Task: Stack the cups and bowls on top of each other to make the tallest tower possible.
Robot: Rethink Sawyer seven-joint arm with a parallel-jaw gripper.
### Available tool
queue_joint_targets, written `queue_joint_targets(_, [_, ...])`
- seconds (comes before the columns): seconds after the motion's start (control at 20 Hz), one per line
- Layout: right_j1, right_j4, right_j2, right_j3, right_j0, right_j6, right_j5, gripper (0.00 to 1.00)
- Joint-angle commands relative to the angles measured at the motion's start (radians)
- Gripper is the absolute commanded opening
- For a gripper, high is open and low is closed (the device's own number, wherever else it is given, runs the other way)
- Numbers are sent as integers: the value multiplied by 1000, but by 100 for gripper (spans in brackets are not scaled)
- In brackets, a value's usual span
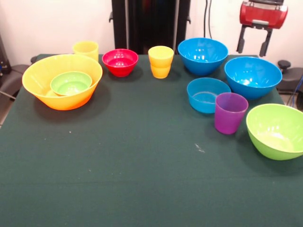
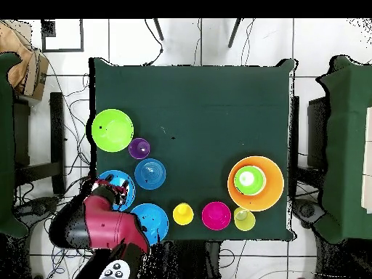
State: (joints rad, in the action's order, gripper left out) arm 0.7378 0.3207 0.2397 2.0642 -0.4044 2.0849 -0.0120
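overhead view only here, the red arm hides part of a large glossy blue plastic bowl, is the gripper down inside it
Observer: No. From the front, the gripper hangs above the far rim of the large glossy blue plastic bowl, and its tips are not inside it.
Operator: holding anything
Observer: Nothing. Its black fingers stand apart, with only the wall showing between them.
Operator: anything in that bowl
Observer: The front view shows its whole inside, and it is empty.
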Motion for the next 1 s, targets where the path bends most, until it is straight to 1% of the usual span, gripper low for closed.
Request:
queue_joint_targets(0.05, [-64,13,-14,87,0,237,-98,100])
queue_joint_targets(0.15, [-75,17,1,94,-13,238,-115,100])
queue_joint_targets(0.25, [-83,3,6,101,-9,221,-135,100])
queue_joint_targets(0.45, [-91,-57,15,130,26,170,-165,100])
queue_joint_targets(0.7, [-96,-113,14,158,78,148,-213,100])
queue_joint_targets(0.8, [-107,-112,20,159,77,155,-228,100])
queue_joint_targets(1.0, [-123,-89,44,152,48,154,-228,100])
